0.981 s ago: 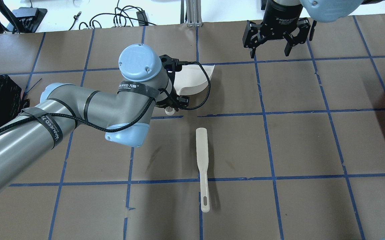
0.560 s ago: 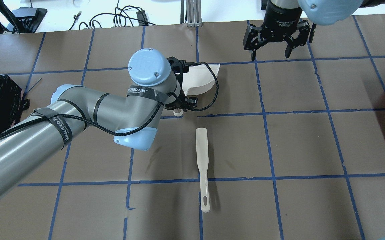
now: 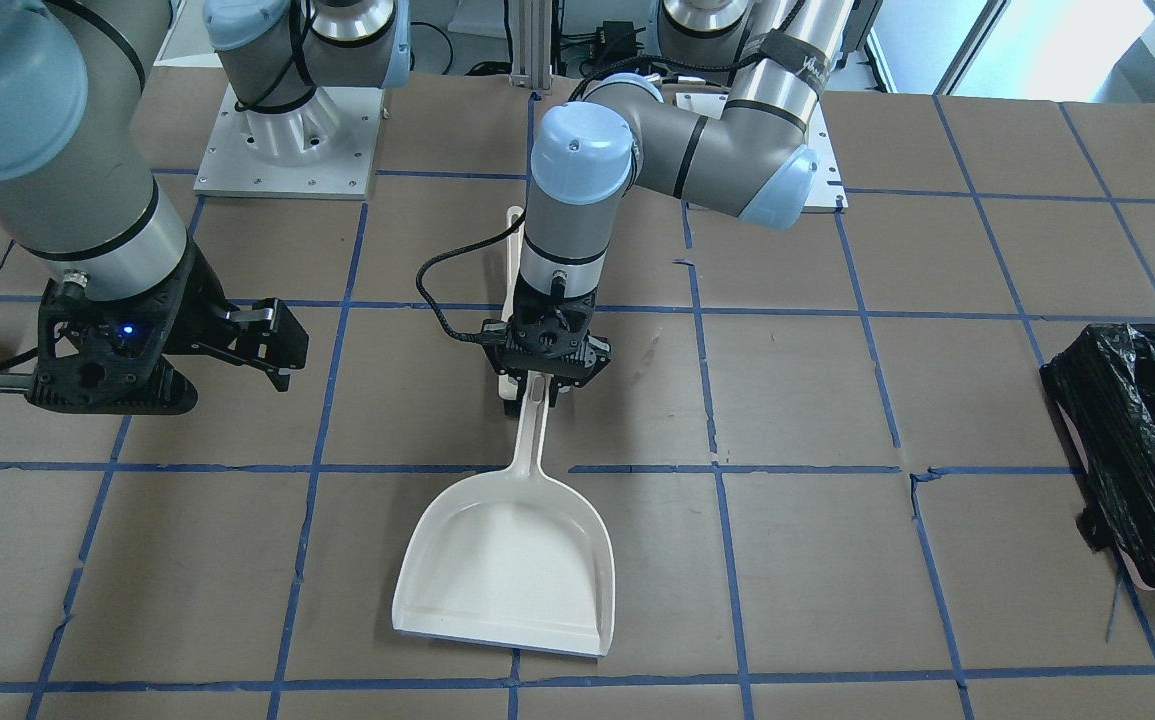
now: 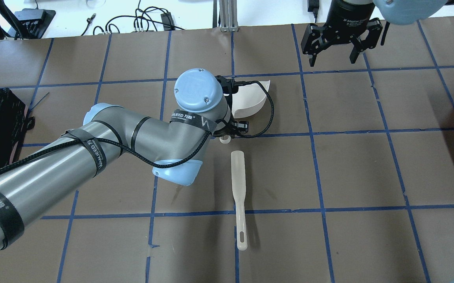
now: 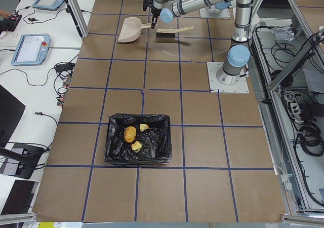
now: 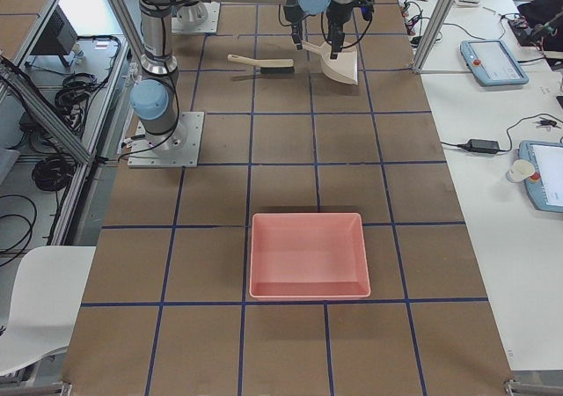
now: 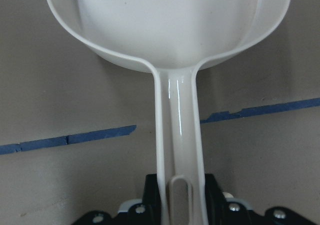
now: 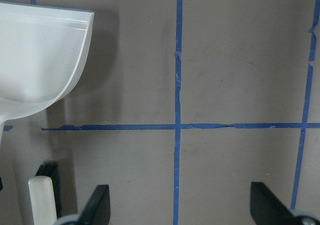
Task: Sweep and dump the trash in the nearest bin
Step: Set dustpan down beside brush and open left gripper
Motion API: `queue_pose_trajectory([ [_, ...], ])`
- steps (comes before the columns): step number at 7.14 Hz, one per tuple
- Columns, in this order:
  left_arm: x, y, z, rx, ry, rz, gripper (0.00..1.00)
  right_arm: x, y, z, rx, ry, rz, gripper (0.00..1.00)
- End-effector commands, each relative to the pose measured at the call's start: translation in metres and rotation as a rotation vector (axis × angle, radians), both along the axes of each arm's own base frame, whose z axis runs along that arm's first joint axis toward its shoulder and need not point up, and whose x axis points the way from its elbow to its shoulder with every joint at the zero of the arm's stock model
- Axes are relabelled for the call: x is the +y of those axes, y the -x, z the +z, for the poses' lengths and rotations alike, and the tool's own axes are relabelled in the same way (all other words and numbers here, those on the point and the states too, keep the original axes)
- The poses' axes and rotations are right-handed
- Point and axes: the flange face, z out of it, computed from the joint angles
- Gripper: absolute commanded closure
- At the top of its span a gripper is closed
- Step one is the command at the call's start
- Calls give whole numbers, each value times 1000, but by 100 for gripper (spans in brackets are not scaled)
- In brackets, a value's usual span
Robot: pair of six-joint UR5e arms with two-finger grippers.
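Looks like the sweeping part is done. All three bits of trash (image 5: 130, 134) sit inside the black-bagged bin (image 5: 114, 147), well off to the side of the left tool (image 3: 544, 385), on the far side from the right tool (image 4: 333, 61). So I'd say the step in hand is just parking the gear.

The left tool is clamped tight on the end of the dustpan (image 3: 507, 560) handle, with the empty pan stretching straight out ahead of it. The pan is still in the air, some way above the bench (image 3: 937, 400).

The right tool has its jaws spread wide with nothing in them, and it hangs well apart from the pan, off to its side.

How I'd do it well:
- Get the pan fully seated before letting go, so it doesn't drop and clatter.
- Open straight out and lift straight up. The handle is thin and slick-looking (glossy plastic), so a sideways pull would probably drag it round.
- Mind the brush (image 4: 238, 188). It lies just behind the left tool, its head near the handle end, so backing off low could knock it.
- Watch the cable looped beside the wrist when retreating.

There's a pink tub (image 6: 308, 255) too, way out beyond the right tool.
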Motion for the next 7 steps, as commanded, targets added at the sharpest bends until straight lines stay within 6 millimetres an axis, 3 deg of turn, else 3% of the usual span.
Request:
queue_pose_trajectory([
  [1, 5, 18, -11, -9, -3, 1, 94, 1, 1, 1, 0, -1, 3, 0],
  [2, 5, 20, -11, -9, 0, -18, 90, 1, -1, -1, 0, -7, 7, 0],
  [3, 5, 20, -10, -10, 2, -13, 72, 3, -4, -11, -1, -19, 7, 0],
  [5, 2, 13, 5, -31, 41, 3, 1, 4, -1, -14, -1, -22, 6, 0],
  [6, -4, -2, 17, -58, 69, 29, 0, 4, -2, -14, -1, -18, 7, 0],
  [7, -15, -33, 35, -62, 61, 84, 0, 4, -3, -14, -2, -16, 9, 0],
])
